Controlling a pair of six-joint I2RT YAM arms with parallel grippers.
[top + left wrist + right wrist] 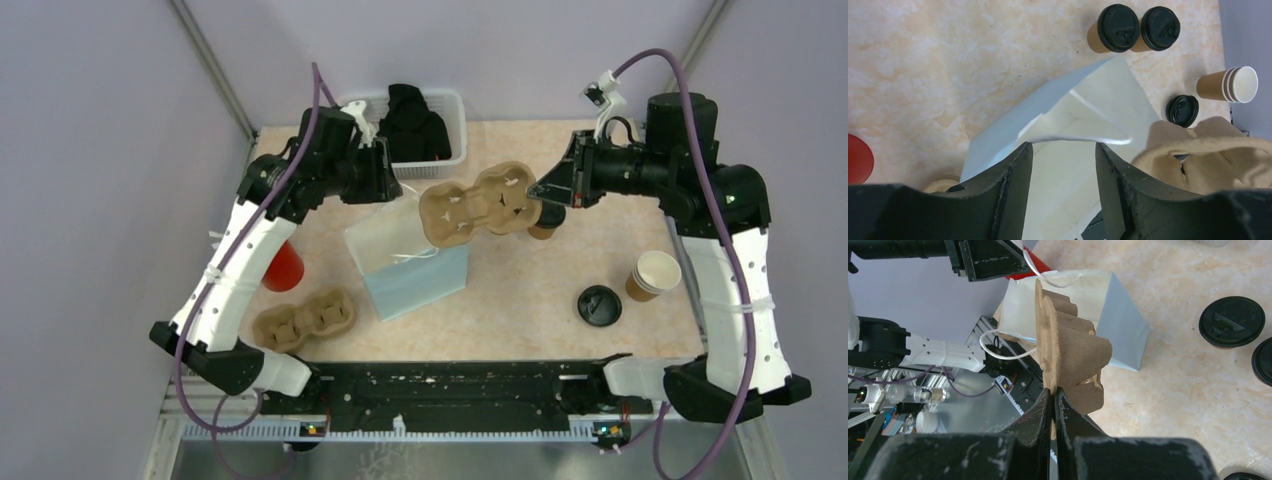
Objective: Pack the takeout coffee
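Note:
Two takeout coffees with black lids [1118,27] [1160,27] stand side by side on the table; from above only one brown side [543,232] shows under the right gripper. My right gripper [540,192] [1053,390] is shut on the rim of a moulded cardboard cup carrier [470,205] [1073,345] and holds it in the air over the mouth of the white paper bag [415,275] [1118,305]. My left gripper [390,180] [1063,145] is open, its fingertips at the bag's upper rim [1088,95]. The carrier also shows in the left wrist view [1208,150].
A second carrier [305,320] and a red cup [284,268] are at the front left. A stack of lidless paper cups [655,272] and a loose black lid [598,305] sit at the right. A white basket [455,105] stands at the back.

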